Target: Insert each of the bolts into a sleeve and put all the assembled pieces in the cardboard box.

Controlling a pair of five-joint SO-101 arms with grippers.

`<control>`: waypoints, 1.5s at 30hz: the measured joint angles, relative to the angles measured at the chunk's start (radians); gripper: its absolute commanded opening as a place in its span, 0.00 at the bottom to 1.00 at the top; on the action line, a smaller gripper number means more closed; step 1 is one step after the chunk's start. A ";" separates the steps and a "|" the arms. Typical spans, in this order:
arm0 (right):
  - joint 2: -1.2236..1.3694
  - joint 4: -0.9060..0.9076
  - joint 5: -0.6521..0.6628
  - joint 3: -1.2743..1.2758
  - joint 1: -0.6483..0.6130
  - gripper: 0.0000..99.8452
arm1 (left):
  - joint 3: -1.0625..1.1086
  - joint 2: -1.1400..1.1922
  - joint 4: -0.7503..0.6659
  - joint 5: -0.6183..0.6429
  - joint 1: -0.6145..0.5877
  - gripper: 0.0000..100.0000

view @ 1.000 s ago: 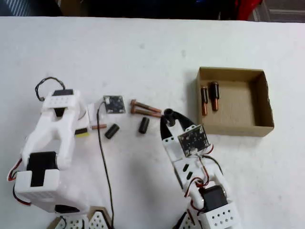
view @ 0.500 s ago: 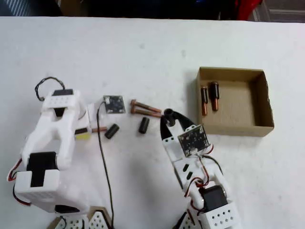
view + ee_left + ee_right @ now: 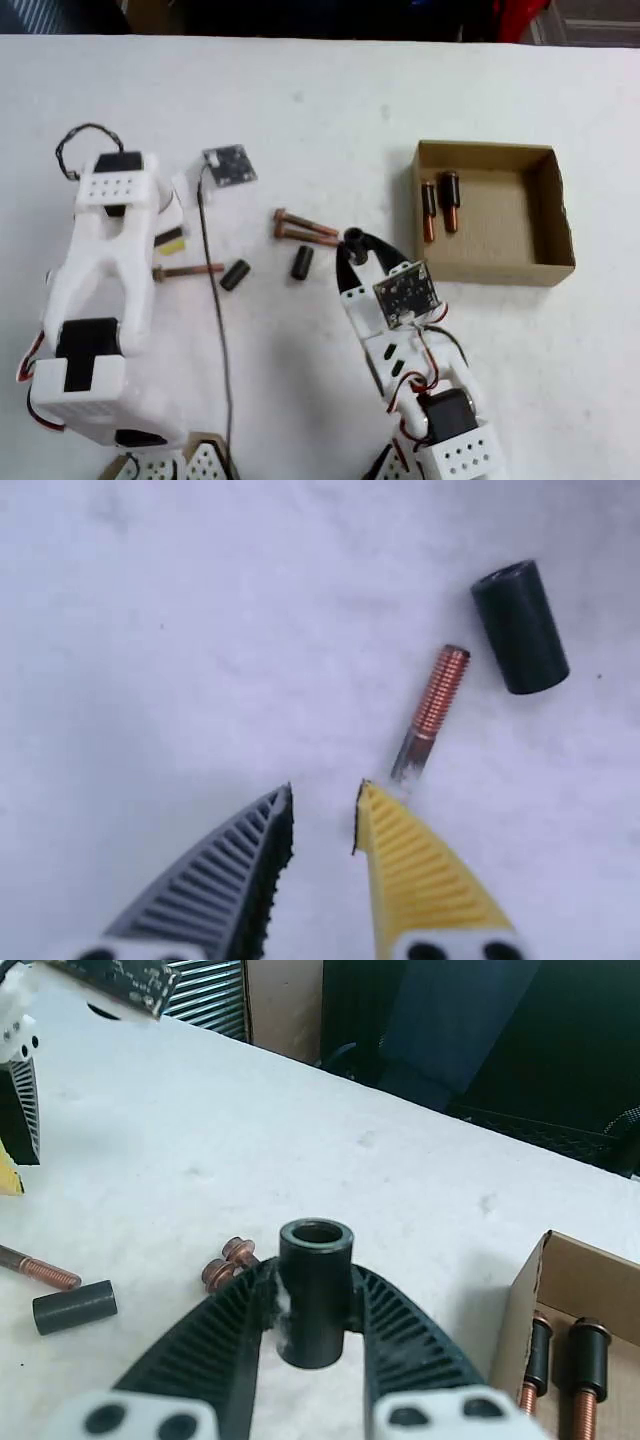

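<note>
1. One move: drew left gripper (image 3: 322,805), jaws apart, off the bolt (image 3: 432,705); left it beside a loose sleeve (image 3: 520,626), well apart from cardboard box (image 3: 490,272).
2. Held upright sleeve (image 3: 316,1260) clamped in right gripper (image 3: 315,1295) near cardboard box; left insertion undone.

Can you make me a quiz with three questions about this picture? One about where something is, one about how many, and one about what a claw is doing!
1. Where are the finished pieces?
A) on the floor
B) in a gripper
C) in the cardboard box

2. How many loose sleeves lie on the table?
A) two
B) four
C) none

3. What is the right gripper doing?
A) open, empty
B) shut on a sleeve
C) shut on the box rim

Answers:
1 C, two of them lie inside the box walls.
2 A, both black ones lie between the arms.
3 B, its jaws pinch a black sleeve, held upright.
</note>
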 measured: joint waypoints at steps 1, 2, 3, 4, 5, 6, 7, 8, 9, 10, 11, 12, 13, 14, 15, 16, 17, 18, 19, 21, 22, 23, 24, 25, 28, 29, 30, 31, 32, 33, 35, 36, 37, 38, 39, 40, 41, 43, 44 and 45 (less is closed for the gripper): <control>0.000 0.000 0.000 0.000 0.000 0.02 | -0.023 0.000 0.023 0.026 0.000 0.13; 0.000 0.000 0.000 0.000 0.000 0.02 | -0.044 0.000 0.049 0.054 0.000 0.13; 0.000 0.000 0.000 0.000 0.000 0.02 | -0.072 0.000 0.077 0.081 0.000 0.13; 0.000 0.000 0.000 0.000 0.000 0.02 | -0.098 0.000 0.107 0.110 0.000 0.13; 0.000 0.000 0.000 0.000 0.000 0.02 | -0.129 0.000 0.138 0.143 0.000 0.13; 0.000 0.000 0.000 0.000 0.000 0.02 | -0.158 0.000 0.173 0.180 0.000 0.13; 0.000 0.000 0.000 0.000 0.000 0.02 | -0.192 0.000 0.207 0.218 0.000 0.13; 0.000 0.000 0.000 0.000 0.000 0.02 | -0.226 0.000 0.239 0.259 0.000 0.13; 0.000 0.000 0.000 0.000 0.000 0.02 | -0.262 0.000 0.275 0.304 0.000 0.13; 0.000 0.000 0.000 0.000 0.000 0.02 | -0.299 0.000 0.307 0.348 0.000 0.13; 0.000 0.000 0.000 0.000 0.000 0.02 | -0.339 0.000 0.342 0.396 0.000 0.13; 0.000 0.000 0.000 0.000 0.000 0.02 | -0.377 0.000 0.377 0.443 0.000 0.13; 0.000 0.000 0.000 0.000 0.000 0.02 | -0.414 0.000 0.411 0.486 0.000 0.13; 0.000 0.000 0.000 0.000 0.000 0.02 | -0.451 0.000 0.440 0.531 0.000 0.13; 0.000 0.000 0.000 0.000 0.000 0.02 | -0.485 0.000 0.468 0.572 0.000 0.13; 0.000 0.000 0.000 0.000 0.000 0.02 | -0.516 0.000 0.488 0.611 0.000 0.13; 0.000 0.000 0.000 0.000 0.000 0.02 | -0.537 0.000 0.502 0.647 0.000 0.13; 0.000 0.000 0.000 0.000 0.000 0.02 | -0.551 0.000 0.509 0.686 0.000 0.13; 0.000 0.000 0.000 0.000 0.000 0.02 | -0.555 0.000 0.512 0.721 0.000 0.13; 0.000 0.000 0.000 0.000 0.000 0.02 | -0.557 0.000 0.512 0.786 0.000 0.13; 0.000 0.000 0.000 0.000 0.000 0.02 | -0.557 -0.005 0.512 0.816 0.000 0.13; 0.000 0.000 0.000 0.000 0.000 0.02 | -0.555 -0.015 0.512 0.847 0.005 0.13; 0.000 0.000 0.000 0.000 0.000 0.02 | -0.545 -0.037 0.512 0.875 0.011 0.13; 0.000 0.000 0.000 0.000 0.000 0.02 | -0.528 -0.064 0.512 0.901 0.018 0.13; 0.000 0.000 0.000 0.000 0.000 0.02 | -0.453 -0.173 0.514 0.982 0.043 0.13; 0.000 0.000 0.000 0.000 0.000 0.02 | -0.422 -0.213 0.514 1.007 0.051 0.13; 0.000 0.000 0.000 0.000 0.000 0.02 | -0.390 -0.252 0.514 1.026 0.058 0.13; 0.000 0.000 0.000 0.000 0.000 0.02 | -0.353 -0.285 0.514 1.040 0.069 0.13; 0.000 0.000 0.000 0.000 0.000 0.02 | -0.311 -0.316 0.514 1.049 0.080 0.13; 0.000 0.000 0.000 0.000 0.000 0.02 | -0.269 -0.342 0.514 1.056 0.092 0.13; 0.000 0.000 0.000 0.000 0.000 0.02 | -0.173 -0.376 0.514 1.062 0.115 0.13; 0.000 0.000 0.000 0.000 0.000 0.02 | -0.129 -0.384 0.512 1.065 0.124 0.13; 0.000 0.000 0.000 0.000 0.000 0.02 | -0.087 -0.388 0.506 1.068 0.127 0.13; 0.000 0.000 0.000 0.000 0.000 0.02 | -0.049 -0.388 0.491 1.077 0.127 0.13; 0.000 0.000 0.000 0.000 0.000 0.02 | -0.014 -0.388 0.468 1.099 0.127 0.13; 0.000 0.000 0.000 0.000 0.000 0.02 | 0.014 -0.388 0.445 1.126 0.126 0.13; 0.000 0.000 0.000 0.000 0.000 0.02 | 0.035 -0.388 0.422 1.157 0.118 0.13; 0.000 0.000 0.000 0.000 0.000 0.02 | 0.061 -0.388 0.373 1.232 0.097 0.14; 0.000 0.000 0.000 0.000 0.000 0.02 | 0.068 -0.387 0.351 1.272 0.087 0.14; 0.000 0.000 0.000 0.000 0.000 0.02 | 0.074 -0.387 0.334 1.315 0.078 0.14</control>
